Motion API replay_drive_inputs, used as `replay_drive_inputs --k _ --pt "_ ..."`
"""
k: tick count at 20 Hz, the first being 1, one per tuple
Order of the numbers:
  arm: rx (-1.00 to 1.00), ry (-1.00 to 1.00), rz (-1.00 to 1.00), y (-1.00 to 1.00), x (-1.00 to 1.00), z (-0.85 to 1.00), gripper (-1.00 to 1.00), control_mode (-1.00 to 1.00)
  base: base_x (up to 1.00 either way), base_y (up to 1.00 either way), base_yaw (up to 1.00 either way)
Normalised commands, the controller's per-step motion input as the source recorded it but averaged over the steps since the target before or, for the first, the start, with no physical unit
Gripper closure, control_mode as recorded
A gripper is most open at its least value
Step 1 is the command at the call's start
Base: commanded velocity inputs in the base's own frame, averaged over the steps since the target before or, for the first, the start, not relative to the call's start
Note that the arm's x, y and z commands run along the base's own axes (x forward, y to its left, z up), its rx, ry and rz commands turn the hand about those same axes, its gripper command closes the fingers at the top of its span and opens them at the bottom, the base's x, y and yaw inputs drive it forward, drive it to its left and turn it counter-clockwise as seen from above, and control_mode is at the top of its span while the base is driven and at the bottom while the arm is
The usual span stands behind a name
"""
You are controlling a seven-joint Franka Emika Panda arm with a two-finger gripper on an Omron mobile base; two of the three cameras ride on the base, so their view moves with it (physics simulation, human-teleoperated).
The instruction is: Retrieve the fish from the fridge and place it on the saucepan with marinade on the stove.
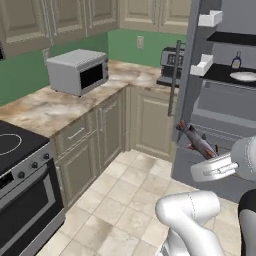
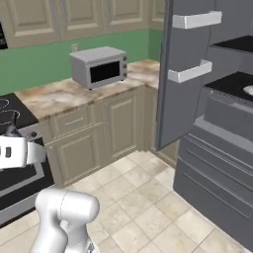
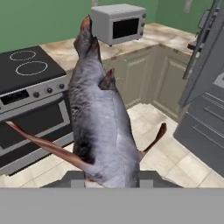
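My gripper (image 3: pixel 111 177) is shut on the fish (image 3: pixel 100 127), a silver-grey body with reddish-brown fins and tail that stands up between the fingers in the hand view. From the left base, the fish (image 1: pixel 197 140) points up and left from the gripper (image 1: pixel 209 160), in the air in front of the open fridge (image 1: pixel 220 125). The stove (image 3: pixel 26 72) lies beyond the fish to the left, with two white rings showing on its black top. The same stove (image 1: pixel 15 142) sits at the lower left of the left base view. The saucepan and the marinade are out of view.
The fridge door (image 2: pixel 183 99) stands open with white bins. A white plate (image 1: pixel 243 76) rests on a fridge shelf. A grey microwave (image 1: pixel 77 70) and a coffee maker (image 1: pixel 172 60) stand on the marble counter (image 1: pixel 45 107). Tiled floor (image 1: pixel 130 195) lies between stove and fridge.
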Motion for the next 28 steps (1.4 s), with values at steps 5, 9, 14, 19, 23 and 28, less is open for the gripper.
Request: replay_drive_inputs --k 5,9,14,19,23,28 --pt "0.00 0.00 0.00 0.00 0.00 0.00 1.00 1.00 -0.29 0.30 0.32" --pt "0.00 0.00 0.00 0.00 0.00 0.00 1.00 1.00 -0.31 0.32 0.34" --pt "0.00 0.00 0.00 0.00 0.00 0.00 1.00 1.00 -0.24 0.37 0.37" --pt "0.00 0.00 0.00 0.00 0.00 0.00 1.00 1.00 -0.16 0.42 0.40" --pt "0.00 0.00 0.00 0.00 0.00 0.00 1.00 1.00 -0.11 0.43 0.40" --pt "0.00 0.00 0.00 0.00 0.00 0.00 1.00 1.00 -0.02 0.36 0.38"
